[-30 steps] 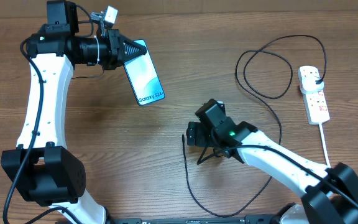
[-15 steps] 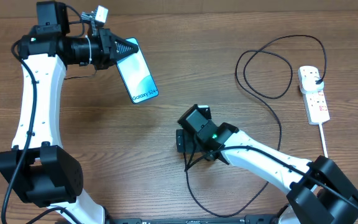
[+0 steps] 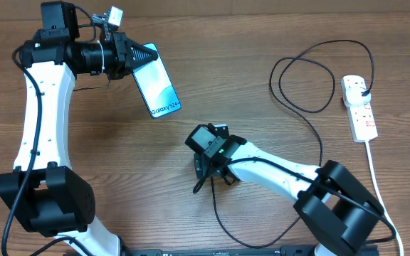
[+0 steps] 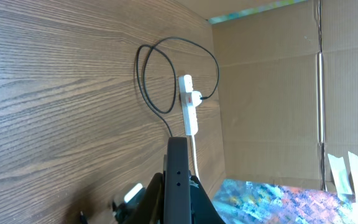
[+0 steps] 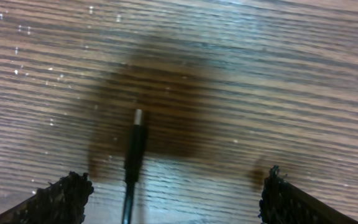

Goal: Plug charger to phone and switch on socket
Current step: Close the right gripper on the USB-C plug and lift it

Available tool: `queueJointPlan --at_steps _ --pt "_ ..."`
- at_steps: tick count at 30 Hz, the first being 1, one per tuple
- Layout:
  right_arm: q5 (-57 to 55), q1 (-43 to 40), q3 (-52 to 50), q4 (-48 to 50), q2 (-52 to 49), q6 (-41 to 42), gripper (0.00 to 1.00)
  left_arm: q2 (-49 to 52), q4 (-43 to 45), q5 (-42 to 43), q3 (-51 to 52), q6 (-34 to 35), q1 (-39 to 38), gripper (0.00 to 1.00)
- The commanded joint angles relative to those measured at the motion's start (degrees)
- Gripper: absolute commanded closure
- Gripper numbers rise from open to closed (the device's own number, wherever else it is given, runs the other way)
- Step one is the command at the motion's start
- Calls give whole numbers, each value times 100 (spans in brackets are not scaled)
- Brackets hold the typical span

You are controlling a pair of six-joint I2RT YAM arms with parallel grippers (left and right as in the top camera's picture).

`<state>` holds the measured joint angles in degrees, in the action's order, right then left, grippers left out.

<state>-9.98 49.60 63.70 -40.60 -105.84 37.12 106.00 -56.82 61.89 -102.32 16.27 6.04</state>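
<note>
My left gripper (image 3: 135, 56) is shut on the top end of the phone (image 3: 159, 87) and holds it above the table at the back left, its teal screen facing up. In the left wrist view the phone (image 4: 178, 155) shows edge-on between the fingers (image 4: 178, 190). My right gripper (image 3: 206, 174) is open, low over the table centre. The charger's connector tip (image 5: 135, 132) lies on the wood between the open fingers (image 5: 173, 199), nearer the left one. The black charger cable (image 3: 321, 153) loops to the right, and its plug sits in the white socket strip (image 3: 361, 114).
The socket strip (image 4: 189, 112) and the cable loop (image 4: 166, 74) also show in the left wrist view, in front of a cardboard wall (image 4: 272, 93). The strip's thick white cord (image 3: 374, 171) runs toward the front right edge.
My right gripper has moved left across the table to the cable's free end. My left gripper shifted the phone slightly left, then held still.
</note>
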Motion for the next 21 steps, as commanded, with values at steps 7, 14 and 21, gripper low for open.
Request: queueJointPlan --at_steps 7,14,21 --pt "-212 31 232 -105 -103 282 18 -35 11 111 -4 -85 7 96" --pt "-275 24 234 -133 -103 337 59 -35 11 111 -4 -85 7 96" --pt "-293 24 234 -136 -103 358 66 -35 13 109 -4 -87 7 96"
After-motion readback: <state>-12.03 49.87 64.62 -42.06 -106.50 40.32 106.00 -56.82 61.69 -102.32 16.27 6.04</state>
